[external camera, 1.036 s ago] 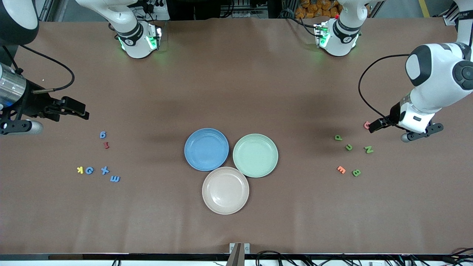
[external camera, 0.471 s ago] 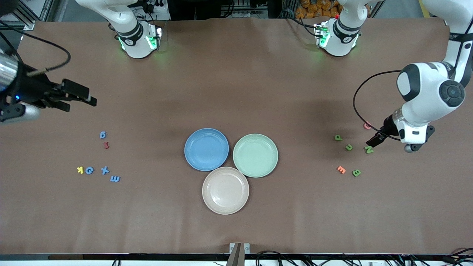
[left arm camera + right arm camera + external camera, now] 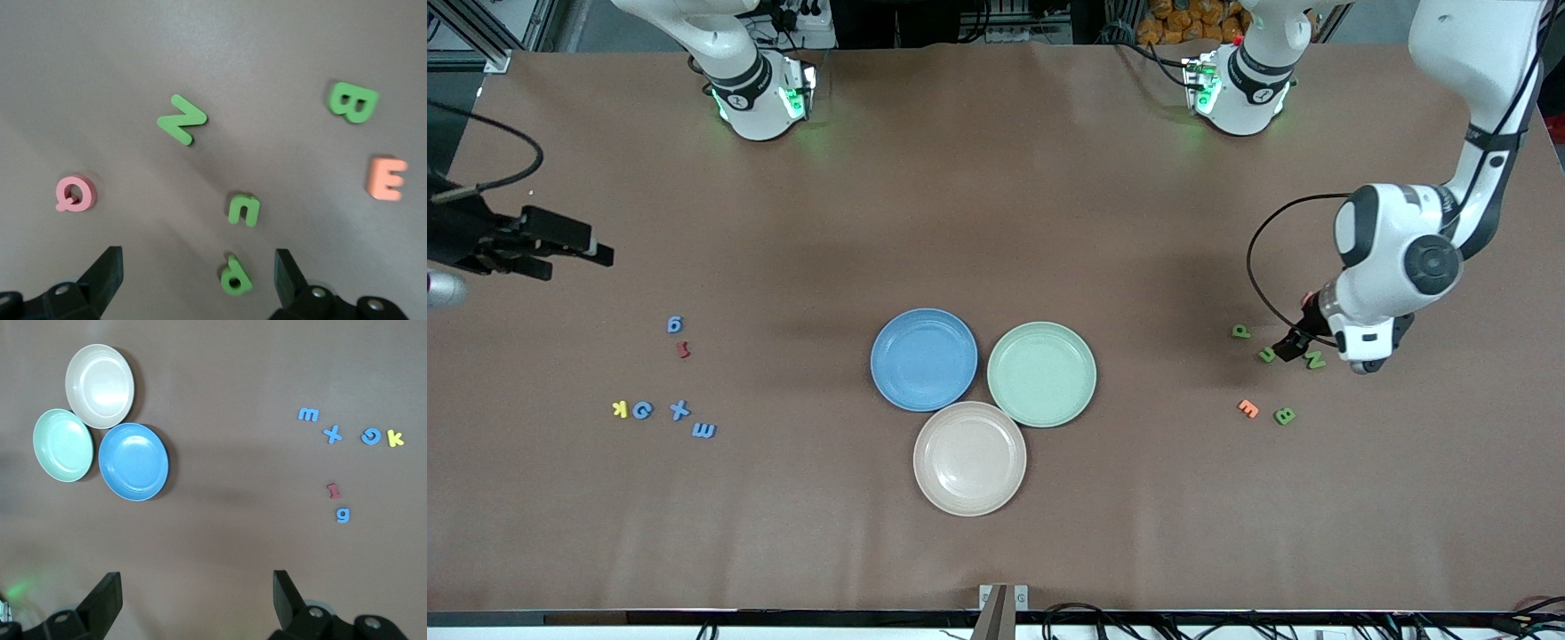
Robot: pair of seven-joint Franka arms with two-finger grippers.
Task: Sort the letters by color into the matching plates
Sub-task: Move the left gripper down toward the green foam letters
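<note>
Letters (image 3: 1266, 355) under spread left gripper (image 3: 1289, 345)

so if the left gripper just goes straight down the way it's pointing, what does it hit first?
Probably the green U: the open left gripper hangs over the green letters, with U and P between its fingers. Depth is unclear.

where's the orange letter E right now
The orange E lies flat on the table toward the left arm's end, right beside the green B and nearer the front camera than the green U; no gripper touches it.
</note>
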